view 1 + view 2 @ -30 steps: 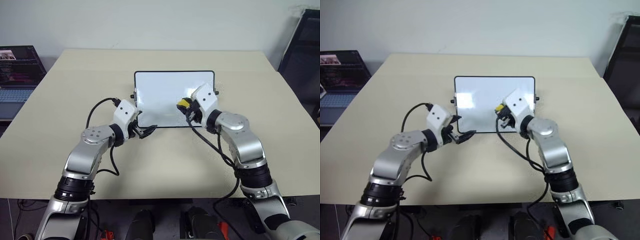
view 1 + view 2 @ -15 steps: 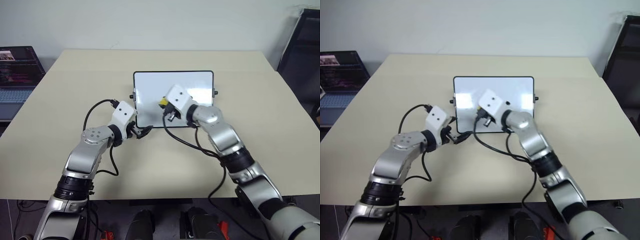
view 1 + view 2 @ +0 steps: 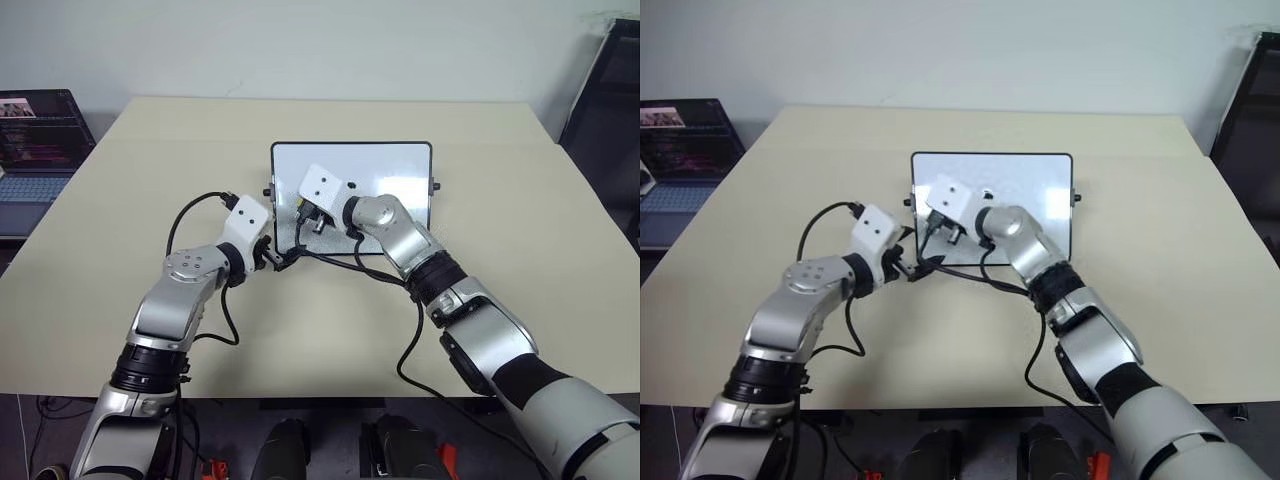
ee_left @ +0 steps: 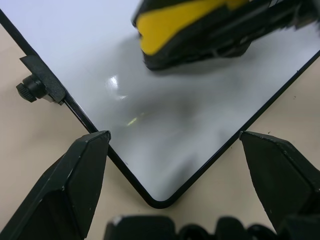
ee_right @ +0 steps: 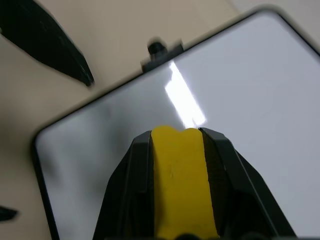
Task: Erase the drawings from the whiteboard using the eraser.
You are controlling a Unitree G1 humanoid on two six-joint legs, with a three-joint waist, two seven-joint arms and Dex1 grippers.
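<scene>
While a laptop (image 3: 35,150) sits off the table's (image 3: 120,300) left edge, the glossy, black-framed whiteboard (image 3: 400,170) lies mid-table. The right gripper (image 5: 176,137) is clamped on the oblong yellow eraser (image 5: 179,175) over the board's left part. The left gripper (image 4: 175,145), jaws apart, straddles the board's rounded near-left corner.
</scene>
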